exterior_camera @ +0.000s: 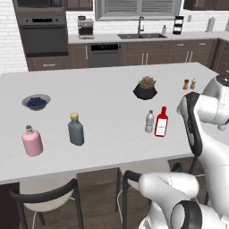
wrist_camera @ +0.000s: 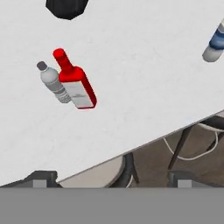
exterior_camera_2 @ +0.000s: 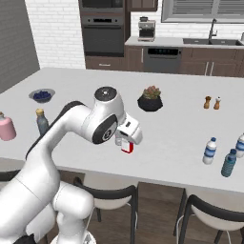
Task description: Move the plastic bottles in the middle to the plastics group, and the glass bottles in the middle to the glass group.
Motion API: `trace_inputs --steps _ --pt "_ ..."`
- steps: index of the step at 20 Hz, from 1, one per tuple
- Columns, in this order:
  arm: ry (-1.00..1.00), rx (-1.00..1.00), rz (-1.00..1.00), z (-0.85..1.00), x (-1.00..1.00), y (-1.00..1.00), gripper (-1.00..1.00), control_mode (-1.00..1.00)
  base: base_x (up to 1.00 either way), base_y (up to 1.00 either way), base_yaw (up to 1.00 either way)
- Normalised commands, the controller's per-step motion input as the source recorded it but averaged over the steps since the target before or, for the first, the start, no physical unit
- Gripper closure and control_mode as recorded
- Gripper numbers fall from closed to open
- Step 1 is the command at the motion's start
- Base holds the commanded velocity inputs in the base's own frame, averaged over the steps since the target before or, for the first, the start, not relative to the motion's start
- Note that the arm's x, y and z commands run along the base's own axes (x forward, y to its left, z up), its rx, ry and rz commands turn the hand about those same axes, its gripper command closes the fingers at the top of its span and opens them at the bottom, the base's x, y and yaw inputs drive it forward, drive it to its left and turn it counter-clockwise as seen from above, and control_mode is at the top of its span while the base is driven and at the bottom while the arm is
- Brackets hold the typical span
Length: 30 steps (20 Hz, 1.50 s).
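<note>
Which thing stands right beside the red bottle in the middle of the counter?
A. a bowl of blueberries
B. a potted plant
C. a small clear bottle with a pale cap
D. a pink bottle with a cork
C: the small clear bottle stands right next to the red bottle, as the hand view shows too, while the other things sit well away from the pair.

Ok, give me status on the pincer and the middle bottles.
Pincer open, empty, above the counter edge. Red bottle and clear bottle upright, side by side, untouched. Nothing in the way.
</note>
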Motion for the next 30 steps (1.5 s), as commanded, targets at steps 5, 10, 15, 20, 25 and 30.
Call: trace_inputs --steps 5,10,15,20,25,30 --pt "-0.26 -0.03 0.12 0.55 -0.09 1.0 -1.0 -1.0 0.0 0.0 0.0" --pt "-0.09 -0.1 0.01 0.32 0.11 0.47 -1.0 -1.0 0.0 0.0 0.0" --pt "0.0 -0.04 0.0 0.25 0.0 0.0 -1.0 -1.0 0.0 0.0 0.0" --pt "0.0 0.0 0.0 0.05 0.0 -0.01 -1.0 -1.0 0.0 0.0 0.0" --pt "0.0 0.0 0.03 0.0 0.16 -0.28 -1.0 -1.0 0.0 0.0 0.0" --pt "0.0 0.0 0.04 0.0 0.09 -0.21 -1.0 -1.0 0.0 0.0 0.0"
